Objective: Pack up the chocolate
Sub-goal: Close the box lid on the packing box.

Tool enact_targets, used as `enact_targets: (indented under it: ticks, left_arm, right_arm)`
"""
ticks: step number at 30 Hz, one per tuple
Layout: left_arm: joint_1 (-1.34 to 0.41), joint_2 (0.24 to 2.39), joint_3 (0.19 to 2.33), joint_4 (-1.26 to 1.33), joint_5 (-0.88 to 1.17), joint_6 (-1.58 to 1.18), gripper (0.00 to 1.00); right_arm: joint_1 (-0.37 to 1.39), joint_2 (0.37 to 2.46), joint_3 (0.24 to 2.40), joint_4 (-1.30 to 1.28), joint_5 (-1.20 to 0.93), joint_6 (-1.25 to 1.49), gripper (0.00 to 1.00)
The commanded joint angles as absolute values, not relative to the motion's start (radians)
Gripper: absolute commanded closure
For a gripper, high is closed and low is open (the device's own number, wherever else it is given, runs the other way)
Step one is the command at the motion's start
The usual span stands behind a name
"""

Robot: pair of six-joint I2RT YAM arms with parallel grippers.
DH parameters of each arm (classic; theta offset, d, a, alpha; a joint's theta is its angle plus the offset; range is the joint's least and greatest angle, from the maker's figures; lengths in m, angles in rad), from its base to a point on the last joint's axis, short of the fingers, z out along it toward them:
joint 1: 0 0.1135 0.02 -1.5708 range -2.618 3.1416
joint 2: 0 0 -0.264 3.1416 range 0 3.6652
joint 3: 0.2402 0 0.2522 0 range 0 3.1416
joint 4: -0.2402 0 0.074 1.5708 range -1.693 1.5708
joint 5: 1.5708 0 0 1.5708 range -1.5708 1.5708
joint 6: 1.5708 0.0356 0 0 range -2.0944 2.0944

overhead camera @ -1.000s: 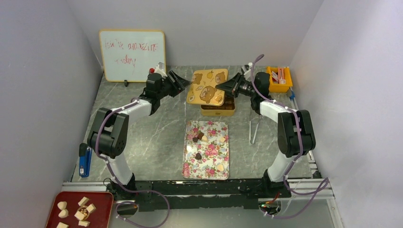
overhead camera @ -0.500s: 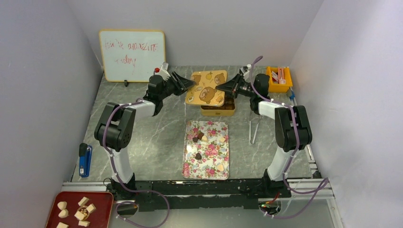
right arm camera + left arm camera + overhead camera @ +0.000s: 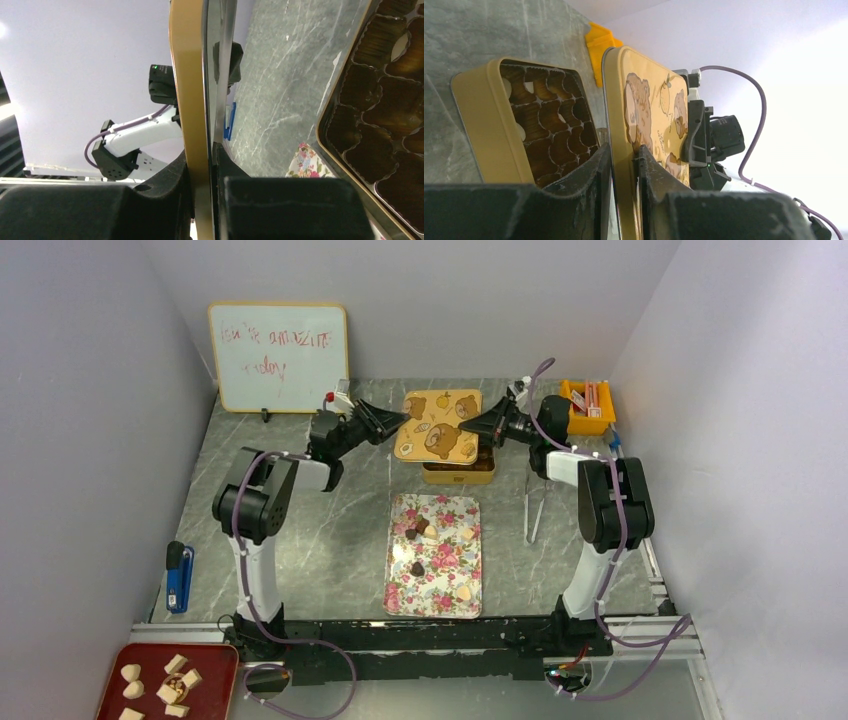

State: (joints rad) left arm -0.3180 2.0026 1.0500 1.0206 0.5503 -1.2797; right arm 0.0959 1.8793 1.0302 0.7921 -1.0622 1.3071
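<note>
Fingers: our left fingers (image 3: 644, 165) and right fingers (image 3: 222, 162) pinch the gold bear-printed lid (image 3: 437, 425).
Unpacked: brown and cream chocolates (image 3: 417, 568) on the flowered tray (image 3: 440, 588).

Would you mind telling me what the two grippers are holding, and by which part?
Both hold the gold rectangular tin lid with bear pictures: the left gripper pinches its left rim, the right gripper its right rim.

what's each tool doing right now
Left tool: closed on the tin lid, one edge.
Right tool: closed on the tin lid, opposite edge.
</note>
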Motion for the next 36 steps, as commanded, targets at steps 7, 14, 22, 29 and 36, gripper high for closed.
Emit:
enact_targets:
  ticks: [7,14,22,29,36]
  left_arm:
    - [-0.377,2.104,1.067,1.467,0.772,-1.485,0.95]
    - [-0.379,2.107,1.074,1.445,0.770,-1.466,0.95]
    - [-0.385,2.105,1.089,1.357,0.758,-1.408,0.95]
    - [-0.383,2.101,1.094,1.316,0.728,-1.383,0.95]
    - [-0.383,2.126,1.114,1.301,0.679,-1.379,0.95]
  right_arm:
    - [0.102,1.888,1.082,0.716,-1.020,1.227,0.90]
    - [0.099,1.876,1.140,0.503,-0.985,1.064,0.70]
    - [0.092,1.887,1.211,0.333,-0.948,0.947,0.68]
    - [0.067,1.900,1.215,0.329,-0.943,0.946,0.66]
    - [0.033,1.934,1.247,0.309,-0.933,0.943,0.63]
